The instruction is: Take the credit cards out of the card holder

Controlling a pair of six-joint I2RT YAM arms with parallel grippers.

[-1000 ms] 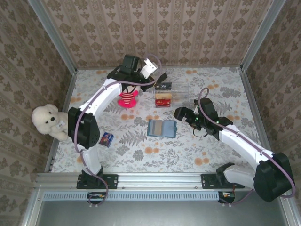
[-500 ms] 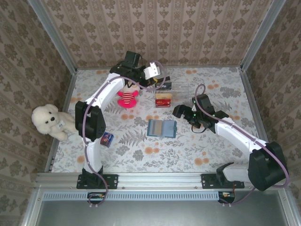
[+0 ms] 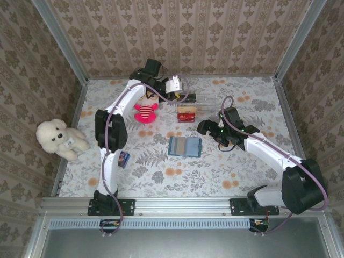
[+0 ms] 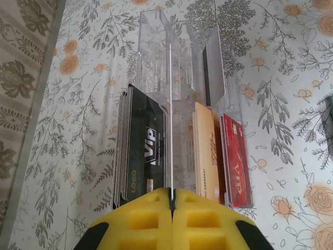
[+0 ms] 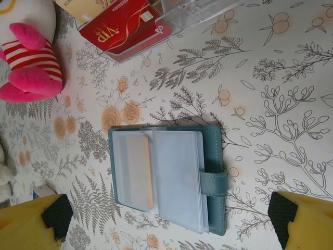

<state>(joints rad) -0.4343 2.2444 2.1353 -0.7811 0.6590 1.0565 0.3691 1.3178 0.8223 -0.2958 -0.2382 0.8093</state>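
Your right end effector (image 5: 169, 221) is the one to use. Its two fingers (image 5: 49, 219) are spread as wide as they go, and they hold nothing. In the right wrist view, the card holder (image 5: 166, 177) lies open and flat on the worktop (image 5: 270, 104), right under that end effector and between the two fingers. From above, the holder sits just beside it, a little to the left and nearer the arm bases. Its long side runs across, from one finger to the other. The closing strap (image 5: 214, 182) points to the right finger.

An orange card (image 5: 147, 172) sits in a slot on the holder's left half, with its long side running the other way.

Your left end effector (image 4: 170, 200) is well apart, up at the clear tray (image 4: 179, 67). Its fingers are pressed together, with a thin card between them.

In the tray, the black card (image 4: 145, 156) says "VIP" and "LOGO". The red card (image 4: 237, 156) says "VIP". The gold card's (image 4: 205, 151) writing is too small to read.
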